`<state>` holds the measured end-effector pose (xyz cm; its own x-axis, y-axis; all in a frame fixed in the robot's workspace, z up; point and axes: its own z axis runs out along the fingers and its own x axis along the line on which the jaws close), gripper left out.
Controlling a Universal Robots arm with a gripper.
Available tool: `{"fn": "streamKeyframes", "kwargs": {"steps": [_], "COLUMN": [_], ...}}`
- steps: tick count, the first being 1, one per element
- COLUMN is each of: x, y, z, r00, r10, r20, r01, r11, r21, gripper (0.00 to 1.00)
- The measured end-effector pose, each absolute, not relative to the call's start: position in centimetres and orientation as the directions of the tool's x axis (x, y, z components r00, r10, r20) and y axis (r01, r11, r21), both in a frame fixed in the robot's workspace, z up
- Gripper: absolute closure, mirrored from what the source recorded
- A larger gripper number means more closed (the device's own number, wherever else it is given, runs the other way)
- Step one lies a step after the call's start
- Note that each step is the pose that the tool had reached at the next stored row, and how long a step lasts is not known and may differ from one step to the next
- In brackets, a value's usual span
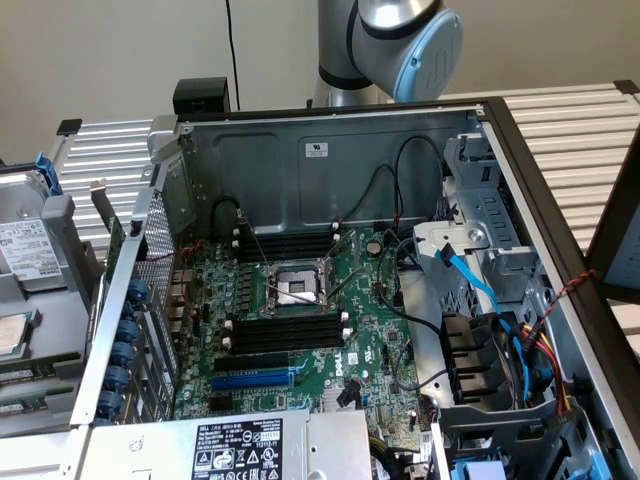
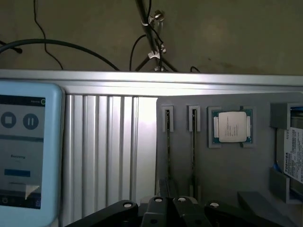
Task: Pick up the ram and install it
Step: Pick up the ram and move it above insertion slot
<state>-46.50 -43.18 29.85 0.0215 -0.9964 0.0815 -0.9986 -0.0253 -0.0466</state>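
Observation:
Two ram sticks stand on edge in a grey holder, seen as thin dark lines: one ram stick and a second beside it. My gripper hovers over the near ends of the two sticks, touching neither as far as I can see. In the exterior view the open computer case shows the motherboard, with black memory slots behind the processor socket and more black slots in front of it. The arm's elbow rises behind the case.
A processor chip lies in the holder beside the sticks, and a labelled hard drive sits at its edge. A tablet screen stands over the ribbed metal table. Inside the case run a blue slot, cables and a drive cage.

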Motion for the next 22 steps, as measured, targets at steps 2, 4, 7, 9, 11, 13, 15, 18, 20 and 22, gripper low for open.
{"fn": "streamKeyframes", "kwargs": {"steps": [2,4,7,9,11,13,15,18,20,22], "x": [-46.5,-46.5,-46.5,-46.5,-46.5,-46.5,-46.5,-46.5,-46.5,-46.5], "y": [-43.2,-43.3,-43.3,-43.4,-43.4,-43.5,-43.5,-43.6,-43.6,-43.6], "z": [29.5,29.1,28.6,28.2,27.9,27.5,27.1,26.6,26.2,25.9], "r00": [0.022,0.021,0.021,0.022,0.021,0.021,0.021,0.022,0.021,0.021], "r10": [-0.996,-0.996,-0.996,-0.996,-0.996,-0.996,-0.996,-0.996,-0.996,-0.996], "r20": [0.081,0.081,0.081,0.081,0.081,0.081,0.081,0.081,0.081,0.081], "r01": [-0.999,-0.999,-0.999,-0.999,-0.999,-0.999,-0.999,-0.999,-0.999,-0.999], "r11": [-0.025,-0.025,-0.025,-0.025,-0.025,-0.025,-0.025,-0.025,-0.025,-0.025], "r21": [-0.047,-0.047,-0.047,-0.047,-0.047,-0.047,-0.047,-0.047,-0.047,-0.047], "gripper": [0.90,0.89,0.83,0.83,0.83,0.81,0.75,0.75,0.75,0.75]}}
